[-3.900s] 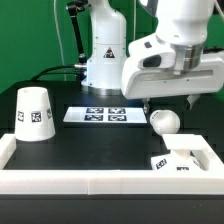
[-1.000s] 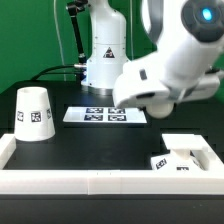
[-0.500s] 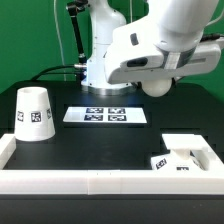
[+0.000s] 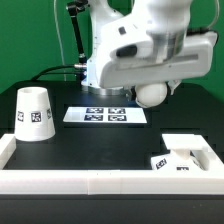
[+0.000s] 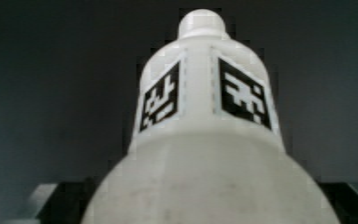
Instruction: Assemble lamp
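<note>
My gripper (image 4: 150,88) is shut on the white ball-shaped bulb (image 4: 151,97) and holds it in the air above the marker board's right end. In the wrist view the bulb (image 5: 202,110) fills the frame, its neck pointing away and two square tags on its sides; the dark fingers (image 5: 51,198) show at its flanks. The tapered shade (image 4: 33,113) stands on the table at the exterior view's left. The flat square base (image 4: 186,156) lies in the near right corner, against the white rail.
The marker board (image 4: 105,115) lies flat at the table's middle back. A white rail (image 4: 90,180) runs along the front edge and both sides. The robot's pedestal (image 4: 103,60) stands behind the marker board.
The bulb, which lay on the table 3.9 s ago, is now off it in my gripper. Over the last second the hand has turned and shifted slightly to the exterior view's left.
</note>
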Available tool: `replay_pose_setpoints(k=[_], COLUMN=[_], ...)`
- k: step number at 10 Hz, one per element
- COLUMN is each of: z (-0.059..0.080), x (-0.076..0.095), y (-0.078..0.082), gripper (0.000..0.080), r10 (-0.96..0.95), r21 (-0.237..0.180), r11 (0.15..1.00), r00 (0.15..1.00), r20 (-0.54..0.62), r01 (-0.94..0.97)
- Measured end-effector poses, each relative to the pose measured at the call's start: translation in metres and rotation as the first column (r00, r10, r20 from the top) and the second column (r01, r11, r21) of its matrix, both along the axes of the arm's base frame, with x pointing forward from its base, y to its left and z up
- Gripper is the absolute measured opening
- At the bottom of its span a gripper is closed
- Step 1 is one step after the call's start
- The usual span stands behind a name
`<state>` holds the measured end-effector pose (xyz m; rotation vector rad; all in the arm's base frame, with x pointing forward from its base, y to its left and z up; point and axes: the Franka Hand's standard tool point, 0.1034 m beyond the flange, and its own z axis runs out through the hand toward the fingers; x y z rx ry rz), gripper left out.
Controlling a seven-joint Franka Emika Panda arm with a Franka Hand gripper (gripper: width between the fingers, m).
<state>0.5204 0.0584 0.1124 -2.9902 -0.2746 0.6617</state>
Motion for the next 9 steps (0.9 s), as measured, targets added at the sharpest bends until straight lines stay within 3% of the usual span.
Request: replay_pose_setpoints(k=[3,7,9], z=[0.03,0.022,0.03], x=[0.03,0.037,0.053], y=[0.002,-0.005,-0.006], gripper=[0.0576,0.0576,0.0576], r10=[0.002,-0.022,-0.009], r21=[0.011,0.026,0.024], r11=[1.0,1.0,1.0], r00=[0.981,0.869,0.791], r20=[0.196,0.494,0.611], r01=[-0.005,0.01,-0.008])
